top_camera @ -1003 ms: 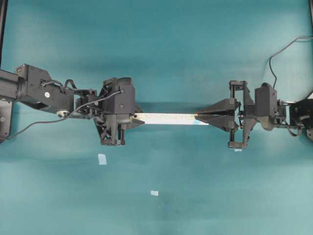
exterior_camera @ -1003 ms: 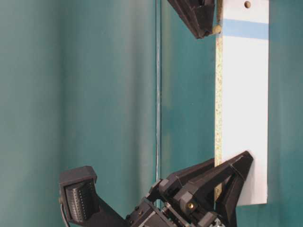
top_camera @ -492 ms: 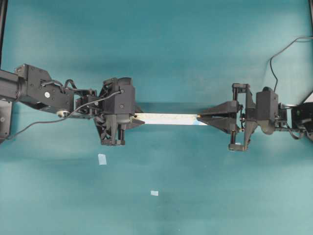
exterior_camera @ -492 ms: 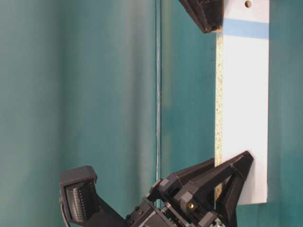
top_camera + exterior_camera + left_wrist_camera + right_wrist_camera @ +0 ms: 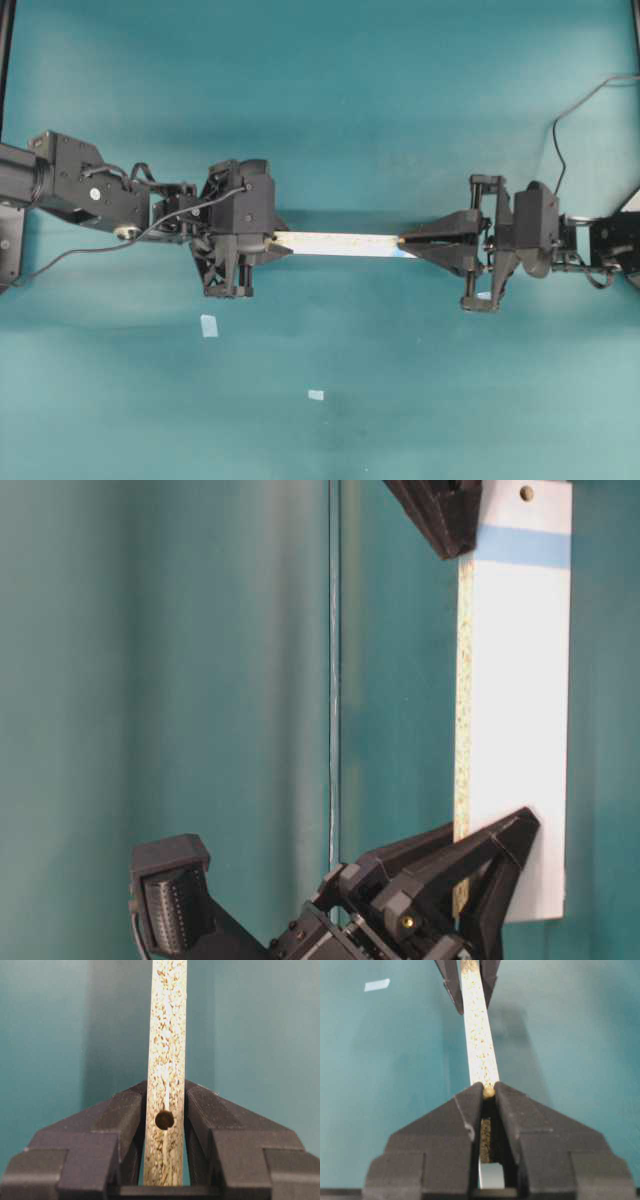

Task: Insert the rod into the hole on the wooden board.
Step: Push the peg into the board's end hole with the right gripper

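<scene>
Overhead: the left pincer (image 5: 272,243) clamps one end of the wooden board (image 5: 340,243), held above the teal counter (image 5: 400,400); the right pincer (image 5: 404,241) meets its other end.

Left wrist: an unmarked hole (image 5: 164,1120) sits between the fingers (image 5: 120,1115).

Right wrist: the rod (image 5: 489,1091) is pinched at the fingertips over the board's speckled face. No writing shows.

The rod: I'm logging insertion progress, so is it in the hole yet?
Cannot tell. The rod is pinched at the right gripper tips over the wooden board; the fingers hide the hole.
</scene>
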### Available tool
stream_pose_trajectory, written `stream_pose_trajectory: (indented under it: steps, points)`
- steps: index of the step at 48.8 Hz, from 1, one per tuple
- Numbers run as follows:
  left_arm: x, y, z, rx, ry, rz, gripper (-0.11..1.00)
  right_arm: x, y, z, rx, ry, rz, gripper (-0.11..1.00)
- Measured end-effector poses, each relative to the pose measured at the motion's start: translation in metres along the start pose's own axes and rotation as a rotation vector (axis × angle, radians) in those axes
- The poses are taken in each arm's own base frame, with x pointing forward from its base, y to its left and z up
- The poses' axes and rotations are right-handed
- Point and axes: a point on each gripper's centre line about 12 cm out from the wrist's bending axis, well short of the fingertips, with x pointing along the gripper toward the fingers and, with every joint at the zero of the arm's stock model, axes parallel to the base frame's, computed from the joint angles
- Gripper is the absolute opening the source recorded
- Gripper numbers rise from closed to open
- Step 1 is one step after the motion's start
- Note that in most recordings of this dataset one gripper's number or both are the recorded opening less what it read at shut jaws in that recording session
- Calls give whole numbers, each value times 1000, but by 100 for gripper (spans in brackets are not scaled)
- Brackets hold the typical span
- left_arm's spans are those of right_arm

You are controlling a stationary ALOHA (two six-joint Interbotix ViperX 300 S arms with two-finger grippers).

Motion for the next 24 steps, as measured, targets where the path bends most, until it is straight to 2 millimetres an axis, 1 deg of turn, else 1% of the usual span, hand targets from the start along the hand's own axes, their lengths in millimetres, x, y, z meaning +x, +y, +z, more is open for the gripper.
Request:
stream_pose_trajectory:
  steps: [11, 24]
  points:
    - [0, 0, -1, 0, 3, 0, 32, 2, 1, 0, 5, 48, -7, 10]
    - [0, -2, 0, 4, -2, -4, 32, -6, 2, 6, 23, 102, -16, 10]
